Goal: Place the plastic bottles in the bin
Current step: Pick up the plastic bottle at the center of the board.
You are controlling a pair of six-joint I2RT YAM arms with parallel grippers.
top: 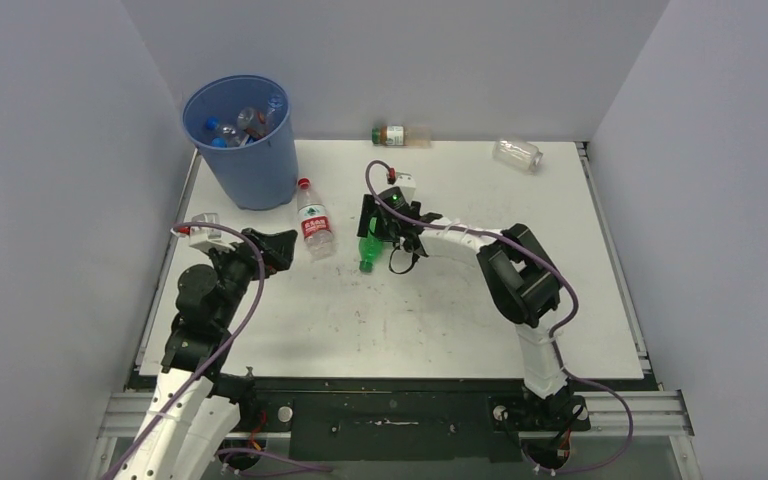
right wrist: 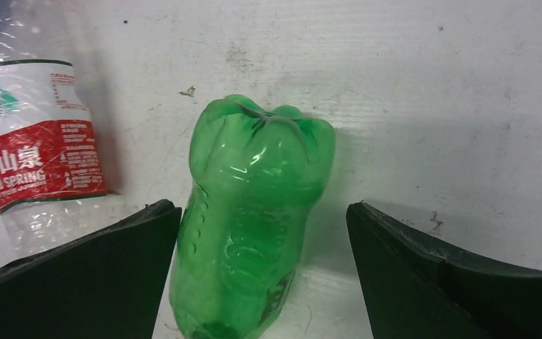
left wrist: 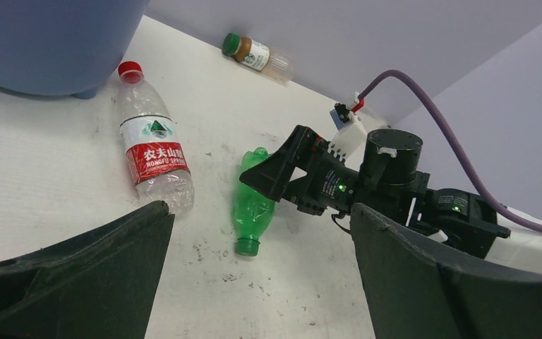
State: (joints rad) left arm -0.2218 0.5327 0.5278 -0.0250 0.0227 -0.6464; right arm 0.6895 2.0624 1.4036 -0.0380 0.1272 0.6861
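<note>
Red label on the clear red-capped bottle (left wrist: 154, 152) is showing white "农夫山泉" over "NONGFU SPRING", with a green mountain logo on the white band above. Right wrist view is catching only "山泉" and "SPRING". Label on the brown bottle (left wrist: 257, 56) is coming through too small to read.

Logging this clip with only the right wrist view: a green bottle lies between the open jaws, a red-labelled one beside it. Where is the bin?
Observer: The blue bin stands at the far left corner of the table, beyond the green bottle, with several bottles inside.
Operator: Any other bottles lying out?
Observer: Two, at the table's far edge: a brown bottle with a green cap and a clear bottle.
Operator: And the left arm?
Observer: The left gripper is open and empty, just left of the red-labelled bottle.
</note>
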